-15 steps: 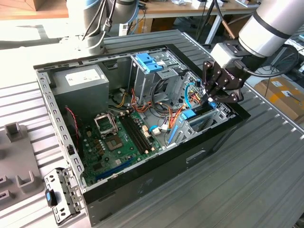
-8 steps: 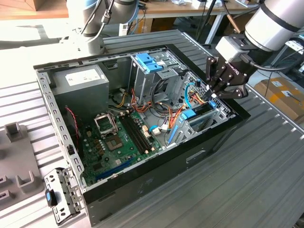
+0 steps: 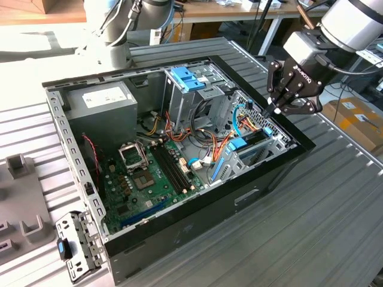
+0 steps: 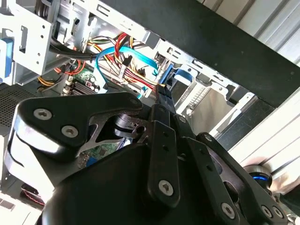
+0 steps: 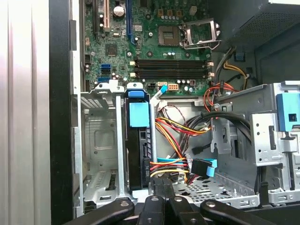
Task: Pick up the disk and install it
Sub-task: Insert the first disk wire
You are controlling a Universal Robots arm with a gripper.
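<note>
The black hand (image 3: 276, 110) hangs over the edge of the open computer case (image 3: 197, 236) on the exterior view's right, its fingertips (image 5: 161, 190) pinched together with nothing between them, pointing down just above the drive bays. In the second wrist view the fingers (image 4: 165, 101) come to a single narrow tip over the bundle of cables.

Right beneath the hand sits the disk (image 5: 139, 145), standing on edge inside a bay of the low metal cage (image 5: 96, 140) at that corner of the case. Its blue plastic rail and tab (image 5: 139, 115) face up, and the bay beside it, nearer the case wall, stands open. In the exterior view the disk (image 3: 248, 145) shows as a blue-topped slab tucked into the cage, just below the fingertips.

Next to the disk a tangle of red, yellow and orange wires (image 5: 180, 129) runs across, with a flat blue cable (image 5: 187, 161) ending in a blue plug close to the fingertips. Further in lies the green motherboard (image 3: 149, 179) with its dark memory slots and bare processor socket. Beyond that rises the tall metal cage with a light-blue bracket (image 3: 188, 79) on top, and the grey power-supply box (image 3: 102, 104) fills the far corner. The whole case lies on its side on a ribbed metal table (image 3: 335, 197).
</note>
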